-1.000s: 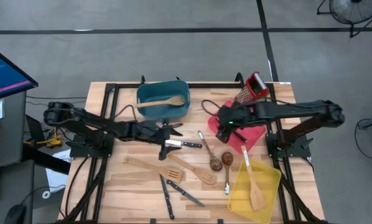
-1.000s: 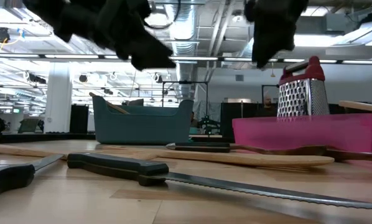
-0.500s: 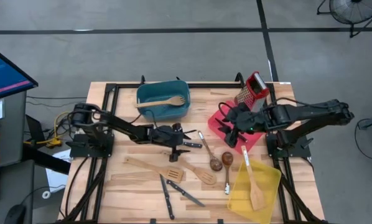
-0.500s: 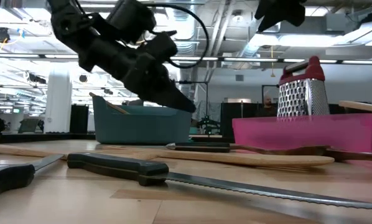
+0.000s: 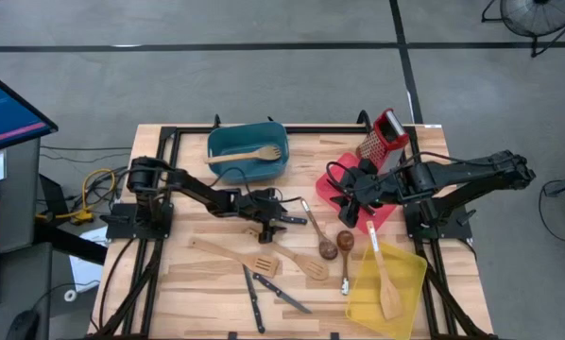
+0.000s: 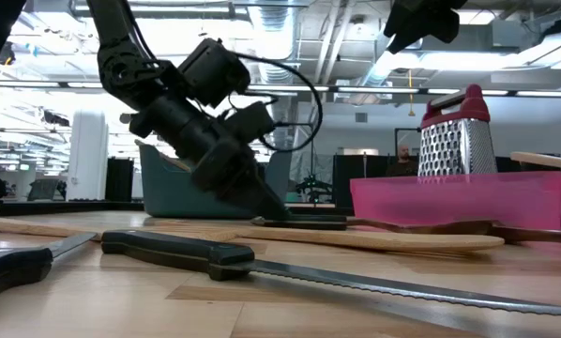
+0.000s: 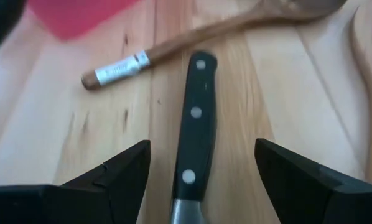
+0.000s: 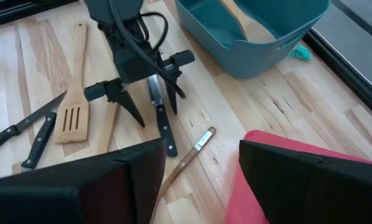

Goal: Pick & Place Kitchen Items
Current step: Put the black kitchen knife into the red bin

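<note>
On the left of the desk [image 5: 150, 283], the left gripper [image 5: 268, 225] is lowered over a black-handled knife [image 5: 284, 219] that lies near the desk's middle, just in front of the teal bin [image 5: 248, 151]; its jaws are spread wide, one finger on each side of the knife without touching it, as the left wrist view shows. The step in hand is judged to be the pick of this knife. To do it well, the gripper should be brought down until the fingertips nearly meet the wood, kept centred on the handle rather than the blade, and closed squarely across the handle's narrow width so the knife is not tipped or skidded. The brown spoon [image 5: 316, 231] lying just beside the knife's handle end should be left undisturbed. Nearer the front edge, more utensils are scattered over the desk: wooden turners [image 5: 264, 263], two more knives [image 5: 264, 293] and another spoon [image 5: 345, 247]. At the far right, the right gripper [image 5: 355, 195] hangs above the red bin [image 5: 388, 210], jaws parted and empty, near the yellow bin [image 5: 410, 293], which holds a wooden spatula [image 5: 385, 279].
</note>
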`<state>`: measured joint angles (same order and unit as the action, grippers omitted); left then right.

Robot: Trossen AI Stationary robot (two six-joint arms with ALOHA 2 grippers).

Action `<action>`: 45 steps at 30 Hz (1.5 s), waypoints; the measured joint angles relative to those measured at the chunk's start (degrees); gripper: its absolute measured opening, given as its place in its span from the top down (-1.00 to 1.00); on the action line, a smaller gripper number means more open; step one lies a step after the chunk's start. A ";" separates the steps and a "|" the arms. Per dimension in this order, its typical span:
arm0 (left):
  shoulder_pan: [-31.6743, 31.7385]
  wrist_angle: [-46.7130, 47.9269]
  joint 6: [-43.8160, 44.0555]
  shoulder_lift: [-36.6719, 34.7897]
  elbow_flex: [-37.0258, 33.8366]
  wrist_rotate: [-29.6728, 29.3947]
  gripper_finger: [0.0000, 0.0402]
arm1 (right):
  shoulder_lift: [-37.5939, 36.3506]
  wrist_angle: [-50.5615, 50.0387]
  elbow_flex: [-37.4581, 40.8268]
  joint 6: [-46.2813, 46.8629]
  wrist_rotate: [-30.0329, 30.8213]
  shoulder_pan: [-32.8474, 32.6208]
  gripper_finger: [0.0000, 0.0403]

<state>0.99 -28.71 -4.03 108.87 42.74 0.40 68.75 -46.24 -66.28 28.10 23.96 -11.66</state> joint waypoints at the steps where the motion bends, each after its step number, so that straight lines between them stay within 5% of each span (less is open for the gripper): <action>1: -0.12 0.04 0.02 0.37 0.00 -0.03 -0.36 | -0.02 0.02 0.00 0.00 0.00 -0.01 -0.05; 7: 0.09 0.24 1.56 0.97 0.02 -0.15 -0.17 | -0.02 0.02 0.00 0.00 -0.02 -0.02 -0.04; 20: 0.11 0.45 3.04 0.92 0.02 -5.13 0.82 | -0.02 0.04 0.00 0.46 -0.02 -0.02 -0.03; 31: 0.17 2.39 3.04 -3.04 -0.33 -5.51 0.81 | -0.02 0.12 0.00 0.46 0.05 0.00 0.01; 45: 0.17 15.86 1.67 -34.89 -0.11 -9.46 0.79 | -0.09 0.59 0.00 0.46 0.03 0.00 0.02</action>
<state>1.17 -12.85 -2.36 73.99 42.63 -9.06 68.66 -45.65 -66.28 28.56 23.99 -11.66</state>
